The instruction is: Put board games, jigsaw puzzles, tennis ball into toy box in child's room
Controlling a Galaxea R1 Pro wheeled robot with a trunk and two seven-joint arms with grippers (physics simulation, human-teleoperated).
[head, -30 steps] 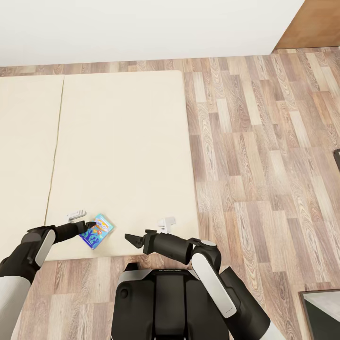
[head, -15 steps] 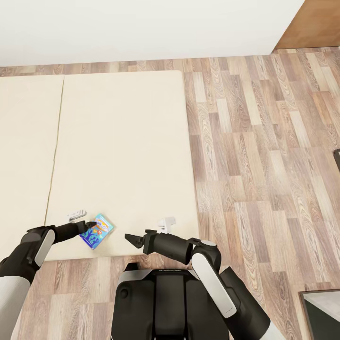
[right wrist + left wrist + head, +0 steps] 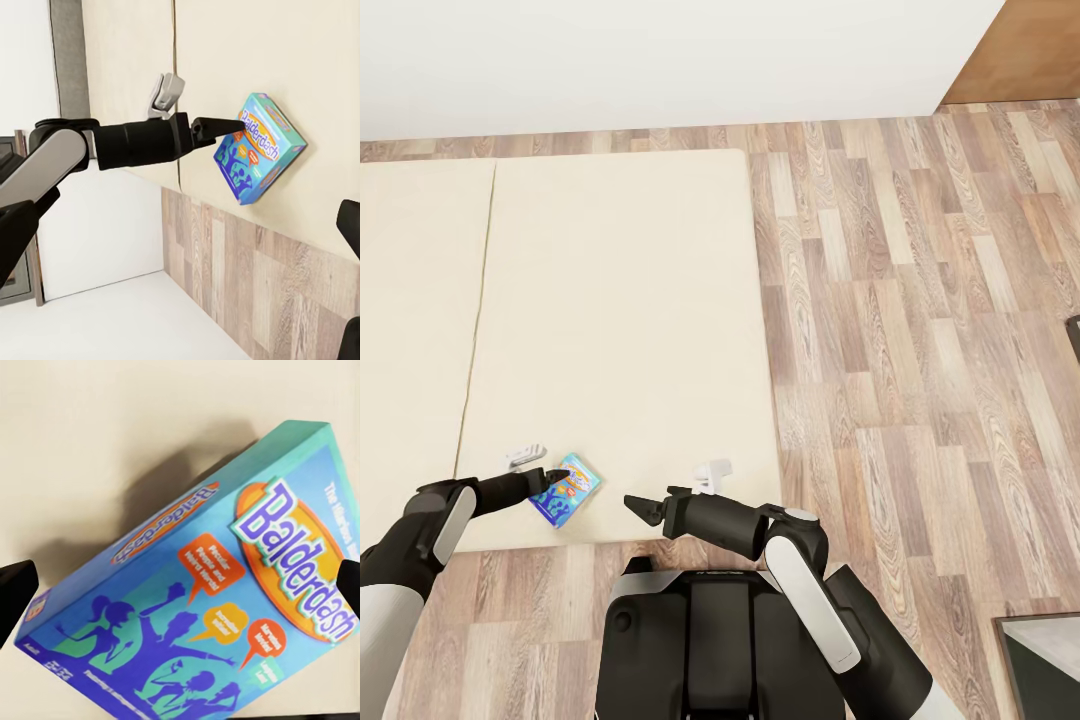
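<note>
A blue and teal board game (image 3: 566, 488) lies near the front edge of the cream bed (image 3: 610, 300). The left wrist view shows the box (image 3: 202, 585) reading "Balderdash", spanning the gap between the two dark fingertips (image 3: 15, 589). In the right wrist view the box (image 3: 259, 146) lies flat on the mattress, with my left gripper (image 3: 225, 124) against its edge. My left gripper (image 3: 552, 477) is open over the box. My right gripper (image 3: 641, 509) hangs open above the bed's front edge, right of the box, holding nothing.
Wood-plank floor (image 3: 920, 300) stretches along the right of the bed. A white wall (image 3: 660, 60) runs behind it. A dark-topped piece of furniture (image 3: 1045, 660) shows at the lower right corner. A seam (image 3: 478, 320) divides the mattress on the left.
The left gripper's upper finger has shifted slightly further over the box. The right arm and the view have not moved.
</note>
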